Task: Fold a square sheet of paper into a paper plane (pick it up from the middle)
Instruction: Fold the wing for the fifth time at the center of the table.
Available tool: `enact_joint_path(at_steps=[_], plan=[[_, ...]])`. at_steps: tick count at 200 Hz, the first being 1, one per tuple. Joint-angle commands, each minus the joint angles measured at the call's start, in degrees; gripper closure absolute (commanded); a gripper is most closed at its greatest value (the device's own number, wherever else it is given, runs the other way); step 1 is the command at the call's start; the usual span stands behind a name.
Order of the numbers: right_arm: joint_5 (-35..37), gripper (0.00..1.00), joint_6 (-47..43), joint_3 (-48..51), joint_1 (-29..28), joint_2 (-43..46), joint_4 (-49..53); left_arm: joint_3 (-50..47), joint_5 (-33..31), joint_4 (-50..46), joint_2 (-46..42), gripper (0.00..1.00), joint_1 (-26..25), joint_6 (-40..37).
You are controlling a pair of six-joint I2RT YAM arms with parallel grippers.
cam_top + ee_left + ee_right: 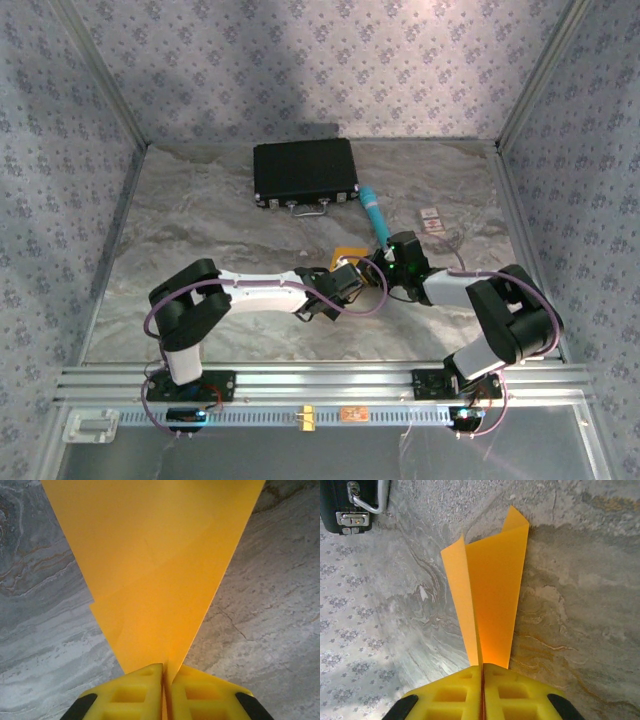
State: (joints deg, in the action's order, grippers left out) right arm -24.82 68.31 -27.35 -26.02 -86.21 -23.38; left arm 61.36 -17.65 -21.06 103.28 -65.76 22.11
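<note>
The bench (200,230) has a grey, marble-like surface with pale veins and a few thin cracks. Walls with a bluish flower-pattern paper close it on three sides, and a rail of aluminium profiles runs along the near edge. At the back of the bench lies a flat black case with metal latches (305,172), and just beside its right corner lies a teal pen-like tube (375,212).

The left arm (262,288) stretches low from its base toward the right, and the right arm (450,285) bends over and reaches toward the left. The two wrists meet near the middle of the bench, in front of the case.

Between them is the thin orange-yellow sheet of paper (347,254), already folded into layers. In the left wrist view the yellow left fingers (145,690) are slightly apart around a narrow end of the sheet (155,555), which widens away from them above the bench. In the right wrist view the yellow right fingers (467,692) are closed on the sheet (492,590); here two flaps stand apart like a narrow V.
</note>
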Motion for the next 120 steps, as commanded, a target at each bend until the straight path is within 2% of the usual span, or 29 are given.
enact_joint_path(at_steps=[1,62,120], plan=[[0.1,0.91,-0.9,-0.6,0.4,1.6,1.8,0.7,-1.5,-1.0,0.6,0.88,-0.4,0.5],[-0.2,0.97,-0.8,-0.3,0.4,1.6,1.5,1.4,-2.8,-2.7,1.1,0.83,-0.4,1.8],[-0.1,0.98,-0.8,-0.3,0.3,1.6,1.8,1.2,-2.3,-2.5,0.9,0.86,-0.4,2.5]])
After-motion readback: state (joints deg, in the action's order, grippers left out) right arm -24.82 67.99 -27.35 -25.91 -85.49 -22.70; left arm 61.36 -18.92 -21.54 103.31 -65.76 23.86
